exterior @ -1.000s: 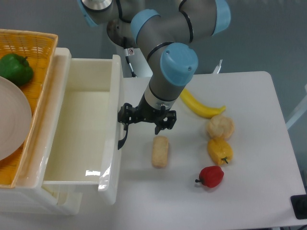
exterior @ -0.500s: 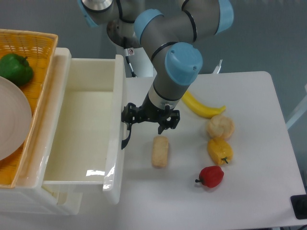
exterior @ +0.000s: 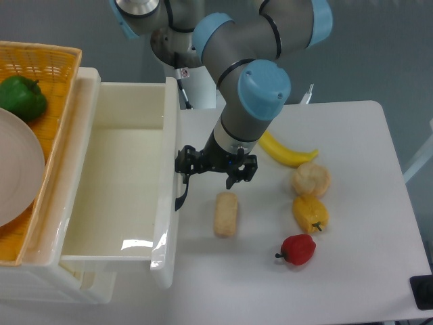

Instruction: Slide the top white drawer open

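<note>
The top white drawer stands pulled well out of the cabinet, and its deep tray is bare. Its black curved handle sticks out from the front panel. My gripper hangs just right of that panel, with its jaws spread along the pull direction. The left finger sits at the top of the handle, hooked against it. The right finger is over bare table. Nothing is held between the fingers.
A yellow wicker basket on the cabinet holds a green pepper and a plate. The lower drawer shows beneath. On the table lie a bread roll, banana, round bun, yellow pepper and red pepper.
The gripper has moved right by a small step, and the drawer's front panel and handle have come along with it, so the drawer stands further out.
</note>
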`<state>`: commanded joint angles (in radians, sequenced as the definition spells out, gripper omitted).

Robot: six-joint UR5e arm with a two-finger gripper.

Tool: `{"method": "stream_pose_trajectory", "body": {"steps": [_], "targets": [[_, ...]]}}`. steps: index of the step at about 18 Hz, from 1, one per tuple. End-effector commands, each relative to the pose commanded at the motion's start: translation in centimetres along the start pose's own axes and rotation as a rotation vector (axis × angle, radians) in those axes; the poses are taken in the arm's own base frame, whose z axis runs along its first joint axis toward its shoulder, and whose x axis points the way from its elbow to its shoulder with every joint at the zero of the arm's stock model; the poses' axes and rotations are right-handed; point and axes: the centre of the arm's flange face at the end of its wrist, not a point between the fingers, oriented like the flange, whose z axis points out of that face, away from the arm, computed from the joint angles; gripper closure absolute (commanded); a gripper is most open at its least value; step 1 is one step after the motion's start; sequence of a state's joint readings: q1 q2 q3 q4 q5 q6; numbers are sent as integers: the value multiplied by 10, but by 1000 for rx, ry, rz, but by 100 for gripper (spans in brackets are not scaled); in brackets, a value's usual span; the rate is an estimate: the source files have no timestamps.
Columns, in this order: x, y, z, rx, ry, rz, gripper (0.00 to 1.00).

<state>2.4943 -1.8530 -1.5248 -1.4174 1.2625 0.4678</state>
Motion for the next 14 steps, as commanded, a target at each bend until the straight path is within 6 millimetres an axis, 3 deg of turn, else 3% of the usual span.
{"method": "stream_pose_trajectory", "body": {"steps": [14], "targets": [[-1,1,6,4,28,-8,0]]}}
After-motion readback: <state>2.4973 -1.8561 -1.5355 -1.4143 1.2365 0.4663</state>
